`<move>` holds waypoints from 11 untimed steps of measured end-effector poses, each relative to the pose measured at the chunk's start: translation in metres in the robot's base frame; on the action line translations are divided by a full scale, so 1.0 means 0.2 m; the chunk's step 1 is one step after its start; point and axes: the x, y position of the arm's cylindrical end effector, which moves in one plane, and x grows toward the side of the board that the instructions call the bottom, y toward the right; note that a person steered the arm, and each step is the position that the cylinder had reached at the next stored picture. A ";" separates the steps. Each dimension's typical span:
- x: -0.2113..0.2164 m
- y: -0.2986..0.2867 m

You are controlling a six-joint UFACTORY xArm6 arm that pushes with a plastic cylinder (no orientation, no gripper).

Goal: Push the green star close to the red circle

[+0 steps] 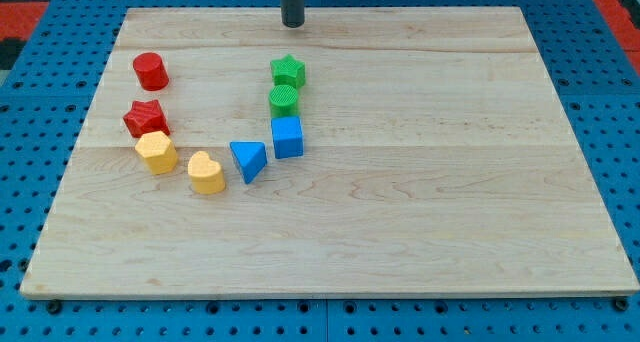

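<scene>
The green star [288, 70] lies on the wooden board, upper middle of the view. The red circle [151, 71] lies at the upper left, well apart from the star. My tip [292, 24] stands near the board's top edge, just above the green star in the view, with a small gap between them.
A green circle [284, 100] touches the star's lower side, with a blue cube [287, 137] below it. A blue triangle [248, 160], a yellow heart [207, 172], a yellow hexagon [157, 152] and a red star [146, 117] curve round to the left. The wooden board [450, 182] rests on blue pegboard.
</scene>
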 end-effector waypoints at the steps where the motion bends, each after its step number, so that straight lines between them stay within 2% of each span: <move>1: -0.03 0.05; 2: 0.03 0.36; 3: 0.24 0.52; 4: 0.61 0.45; 5: 0.64 0.15; 6: 0.56 -0.04; 9: 0.39 -0.19; 10: 0.24 -0.14; 11: 0.38 -0.31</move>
